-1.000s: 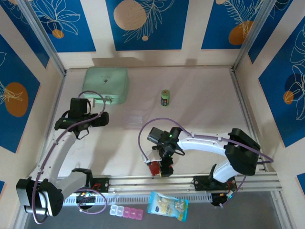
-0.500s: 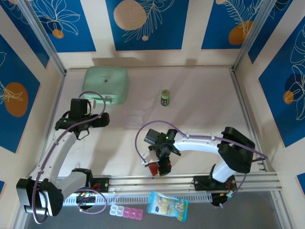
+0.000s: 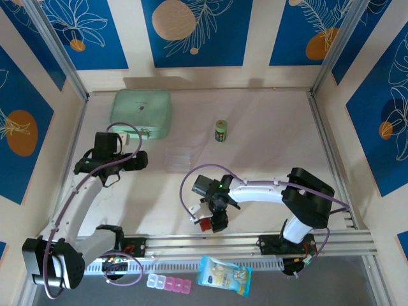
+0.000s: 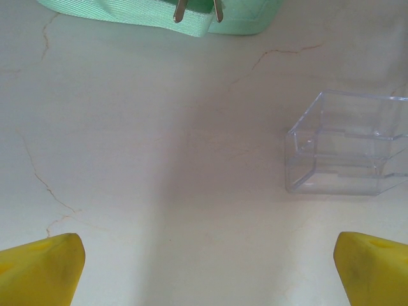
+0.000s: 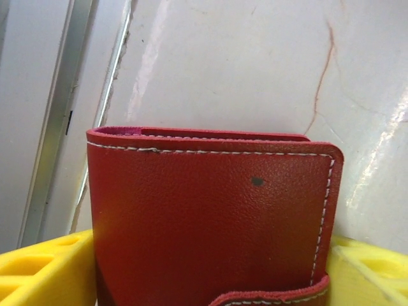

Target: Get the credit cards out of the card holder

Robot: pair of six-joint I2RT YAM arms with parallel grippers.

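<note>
"Gripping anything just now?"

"Yes. My right tool (image 3: 215,220) is closed on the card holder (image 5: 210,217), low in the centre of the top view, close to the metal rail (image 3: 255,241) along the table's near edge. In the wrist view a yellow finger sits on either side of the red leather, and the snap tab shows at the bottom edge of the frame. My left tool (image 4: 207,271) is spread wide with nothing in it, over bare table (image 4: 159,159). The clear tray (image 4: 344,153) is at the right of its frame and the mint-green case (image 4: 159,16) along the top."

"And the credit cards?"

"I can't see them. I judge they're inside the folded holder."

"What could go wrong?"

"The leather looks smooth and my fingers sit at the tab end, so the holder may twist or slip out when my other tool tugs at it. This near the rail, a dropped holder could slide into the gap. With the tab between my own fingers, my left tool may find little to pull. And once the holder opens, loose cards could all spill at once."
</note>
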